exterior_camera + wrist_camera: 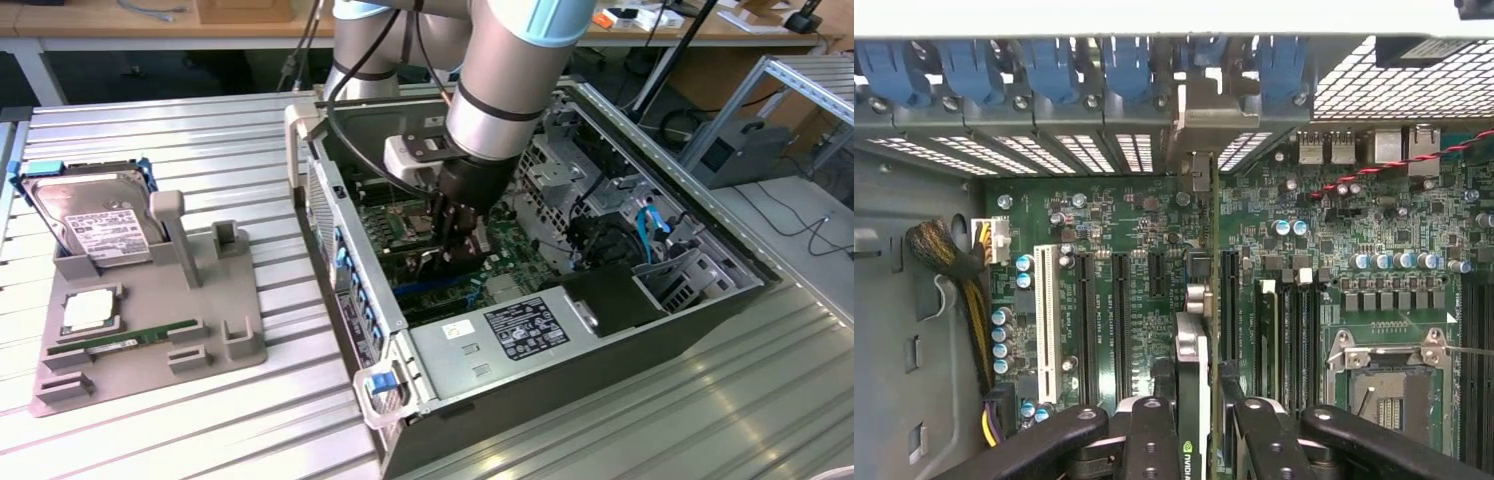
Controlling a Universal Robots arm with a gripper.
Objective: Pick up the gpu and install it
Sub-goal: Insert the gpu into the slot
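Now I have the gripper (pixel 447 262) down inside the open case (pixel 694 310), low over the motherboard (pixel 1124 215). In the wrist view its fingers (pixel 1152 440) are closed on the gpu (pixel 1194 400), which stands on edge between them, running away toward the rear slot brackets (pixel 1054 150). The card's metal end plate (pixel 1209 125) sits among those brackets, under the blue clips (pixel 1124 70). I cannot tell whether its lower edge is fully seated in the slot.

On the exterior view's left, well apart from the case, the grey fixture (pixel 147 340) holds the hard drive (pixel 94 225) upright, with the memory stick (pixel 127 340) on edge and a processor (pixel 87 312) lying flat on it.
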